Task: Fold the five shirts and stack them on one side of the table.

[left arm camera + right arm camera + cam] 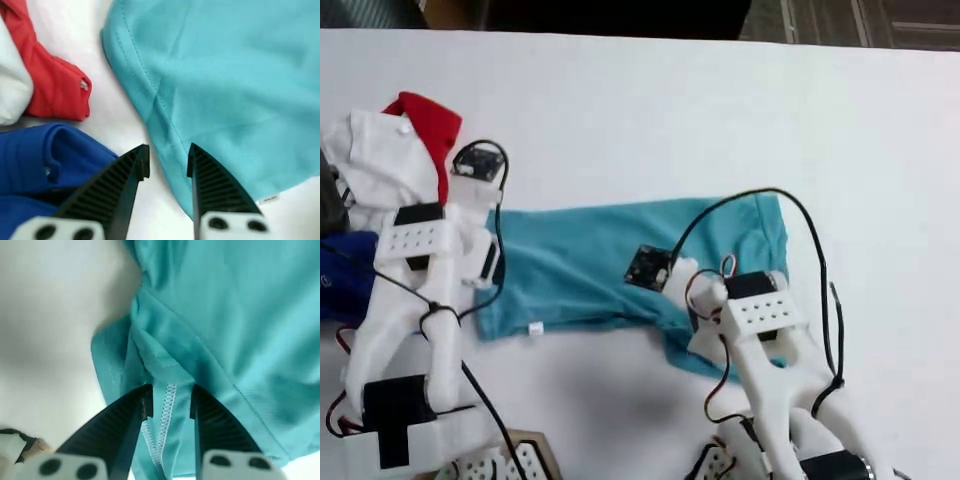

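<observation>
Fabric: teal shirt (590, 260) looks like a thin, soft knit. I judge it light and limp, so it will sag from any single grip and crease easily.
Position: it lies spread across the middle of the desk (720, 110) between the two arms, with one near corner bunched up at the right arm.
Left claw (168, 160): jaws apart and holding nothing, poised over the shirt's stitched edge.
Right claw (168, 392): open over a gathered strip of seam, and nothing is held in the jaws.
Where to hold: the doubled hems and seams are probably best, since they are thicker and less likely to slip than a single layer.
Handling: two corners held together should keep an edge straight, while one grip alone would likely drag the cloth into a rope.
Other shirts: red shirt (55, 80), white shirt (10, 85) and blue shirt (45, 155) lie crumpled together near the left arm, not yet folded.
</observation>
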Robot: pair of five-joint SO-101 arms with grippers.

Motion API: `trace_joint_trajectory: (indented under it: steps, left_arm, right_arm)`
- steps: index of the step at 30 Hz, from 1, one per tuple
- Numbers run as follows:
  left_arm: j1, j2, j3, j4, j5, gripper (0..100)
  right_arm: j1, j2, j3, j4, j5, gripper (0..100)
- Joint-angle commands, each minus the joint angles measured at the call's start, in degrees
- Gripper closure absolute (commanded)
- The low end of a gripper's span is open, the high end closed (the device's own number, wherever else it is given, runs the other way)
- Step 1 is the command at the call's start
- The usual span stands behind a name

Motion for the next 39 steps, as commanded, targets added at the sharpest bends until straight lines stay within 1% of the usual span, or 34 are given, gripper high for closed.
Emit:
trace_joint_trajectory:
  steps: [1,11,16,20,22,25,31,35,39]
  left_arm:
    - [-0.1,-2.5,-0.2,0.2,0.0,85]
    - [-0.1,-2.3,-0.1,-0.8,0.0,85]
    - [-0.1,-2.3,-0.1,-2.3,0.2,85]
    - [-0.1,-2.2,-0.2,-2.5,0.0,85]
    - [-0.1,-2.2,0.0,-2.7,0.0,85]
    - [-0.1,-2.2,0.0,-2.6,0.0,85]
    - [-0.1,-2.3,1.6,-2.8,0.0,85]
    - [-0.1,-2.3,1.7,-2.7,0.0,85]
    - [-0.1,-2.4,1.5,-2.6,0.0,85]
  right_arm:
    - [-0.6,-2.2,1.8,-0.4,0.7,86.1]
    - [-0.7,-2.4,2.8,5.0,1.0,86.1]
    - [-0.7,-2.4,3.1,11.0,7.3,86.1]
    - [-0.4,-2.2,3.1,12.1,10.0,86.1]
    - [-0.6,-1.9,3.1,11.0,10.0,86.1]
    - [-0.2,-1.8,4.1,6.6,9.8,86.1]
    - [0.0,-1.8,11.6,-3.7,9.7,86.1]
    - [0.0,-1.9,12.0,-4.5,7.6,86.1]
    - [-0.1,-2.1,12.2,-4.1,7.3,86.1]
